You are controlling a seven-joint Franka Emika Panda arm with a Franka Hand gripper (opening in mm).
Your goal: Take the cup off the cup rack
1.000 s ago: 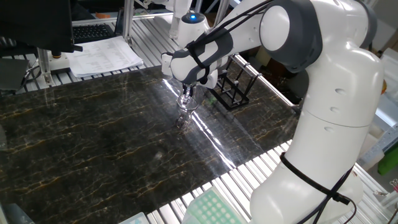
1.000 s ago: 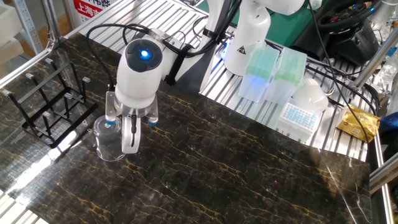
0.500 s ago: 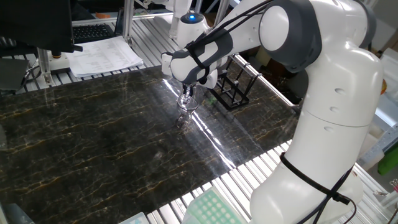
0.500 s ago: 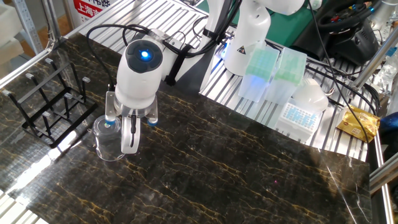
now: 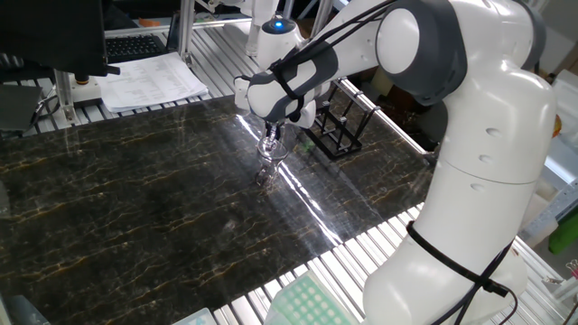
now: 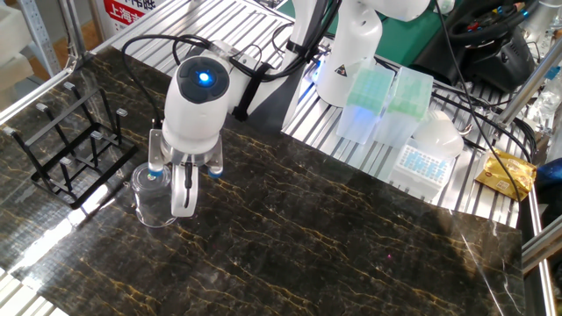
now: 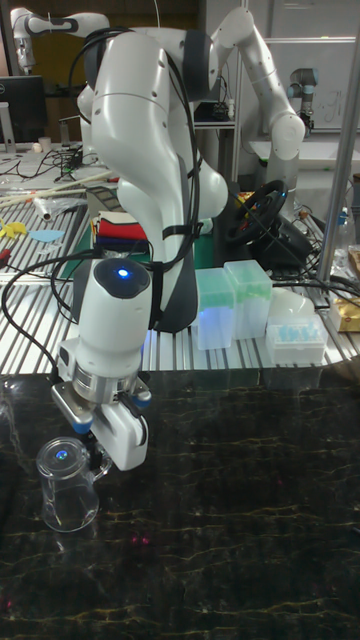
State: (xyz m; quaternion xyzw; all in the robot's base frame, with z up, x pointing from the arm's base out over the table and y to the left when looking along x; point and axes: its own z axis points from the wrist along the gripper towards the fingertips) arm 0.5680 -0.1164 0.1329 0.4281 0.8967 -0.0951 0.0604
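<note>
Clear glass cup [image 6: 155, 195] standing upside down on the dark marble counter [image 6: 351, 246], pincer [image 6: 167, 189] clamping its handle, black wire cup rack [image 6: 75, 149] sitting just beside it

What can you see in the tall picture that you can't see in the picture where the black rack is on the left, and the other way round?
Only the tall fixed view shows a second white robot arm behind and a computer screen at the far left. Only the other fixed view shows the cup rack, with no cup on it, and a red sign. Both show the cup standing on the dark table, the gripper at its handle, and the pale green boxes.
</note>
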